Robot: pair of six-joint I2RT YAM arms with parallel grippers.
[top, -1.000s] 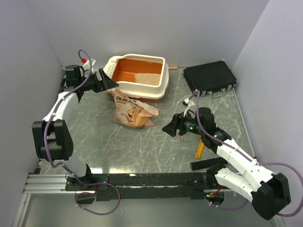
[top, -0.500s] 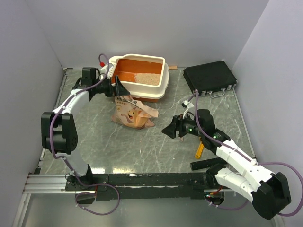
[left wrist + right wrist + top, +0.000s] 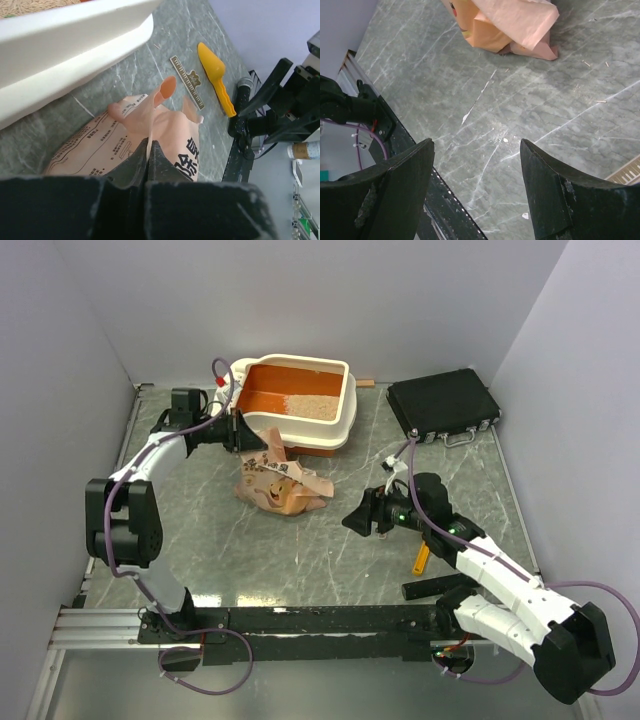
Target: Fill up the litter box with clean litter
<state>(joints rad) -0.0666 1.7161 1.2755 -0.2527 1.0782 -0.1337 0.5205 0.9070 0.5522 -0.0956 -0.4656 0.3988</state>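
The litter box, orange with a cream rim, stands at the back centre; its white rim fills the top left of the left wrist view. A patch of clean litter lies in its right half. The crumpled tan paper bag lies on the table just in front of the box. My left gripper is shut on the bag's upper paper edge, with the thin flap pinched between the jaws. My right gripper hovers open to the right of the bag, holding nothing.
A black flat case sits at the back right. A small orange-yellow scoop lies by the right arm, also seen as the scoop beside a thin ruler-like strip. Walls close in on three sides.
My left gripper swung from the box's left corner down to the bag and shut on its top edge; the bag's top has been pulled up slightly. The right arm barely moved.
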